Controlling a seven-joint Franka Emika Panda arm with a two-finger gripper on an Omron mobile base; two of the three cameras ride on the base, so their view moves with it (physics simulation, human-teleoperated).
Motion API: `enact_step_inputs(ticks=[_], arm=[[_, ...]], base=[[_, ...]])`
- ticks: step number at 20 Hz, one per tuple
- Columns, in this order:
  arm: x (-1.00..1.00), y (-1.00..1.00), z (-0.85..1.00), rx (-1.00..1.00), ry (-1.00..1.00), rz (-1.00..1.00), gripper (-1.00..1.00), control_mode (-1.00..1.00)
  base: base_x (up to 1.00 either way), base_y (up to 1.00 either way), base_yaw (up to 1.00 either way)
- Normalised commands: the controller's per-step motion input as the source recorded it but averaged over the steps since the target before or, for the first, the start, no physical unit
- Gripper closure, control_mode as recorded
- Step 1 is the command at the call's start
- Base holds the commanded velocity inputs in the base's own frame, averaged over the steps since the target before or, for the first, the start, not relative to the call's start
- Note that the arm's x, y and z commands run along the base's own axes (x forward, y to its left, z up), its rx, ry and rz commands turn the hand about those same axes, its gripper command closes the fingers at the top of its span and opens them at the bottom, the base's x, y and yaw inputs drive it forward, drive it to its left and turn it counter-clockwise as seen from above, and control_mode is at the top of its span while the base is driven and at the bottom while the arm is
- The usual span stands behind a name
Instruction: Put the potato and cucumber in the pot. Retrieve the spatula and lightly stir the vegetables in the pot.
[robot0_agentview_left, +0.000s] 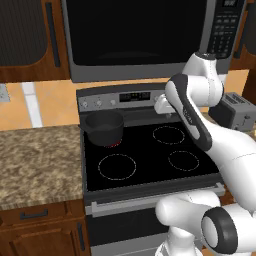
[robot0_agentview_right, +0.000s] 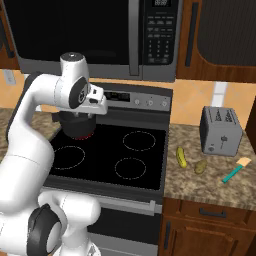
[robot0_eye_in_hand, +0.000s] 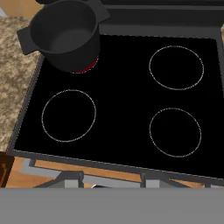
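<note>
**A:** Pot first: round dark grey straight-sided pot (robot0_agentview_left: 104, 127) on the back left burner of the black glass cooktop (robot0_agentview_left: 145, 150); a red glow shows under its base. From the hand view its inside looks bare, dark floor only. Agree?

**B:** Agree. Short side handles stick out from its rim. The other three burner rings carry nothing.

**A:** Vegetables?

**B:** Both on the speckled granite desk (robot0_agentview_right: 200, 182) right of the stove, in the right base view. Small elongated yellow-green cucumber (robot0_agentview_right: 181, 157) lies nearest the cooktop edge; small olive-brown oval potato (robot0_agentview_right: 200, 166) just beside it, apart from it. Well away from the pot.

**A:** Spatula?

**B:** Slim spatula with teal handle and pale blade (robot0_agentview_right: 236, 169) lies flat further right on the same desk, in front of the grey metal two-slot toaster (robot0_agentview_right: 220, 131).

**A:** Jaws?

**B:** Cannot tell whether apart or together; the hand hangs above the cooktop, looking down.

**A:** Room?

**B:** Dark microwave (robot0_agentview_left: 140, 35) over the stove, brown wooden cabinets (robot0_agentview_right: 220, 35) either side, orange tiled wall behind, more granite desk left of the stove.
</note>
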Motion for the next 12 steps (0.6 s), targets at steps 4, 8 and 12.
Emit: enact_step_inputs(ticks=[4, 8, 12], arm=[[0.0, -0.15, 0.0, 0.0, 0.0, 0.0, -1.0, -1.0], [0.0, -0.11, 0.0, 0.0, 0.0, 0.0, -1.0, 1.0], [0.0, 0.0, 0.0, 0.0, 0.0, 0.0, -1.0, 1.0]], base=[[0.0, 0.0, 0.0], [0.0, -0.13, 0.0], [0.03, -0.28, 0.0]])
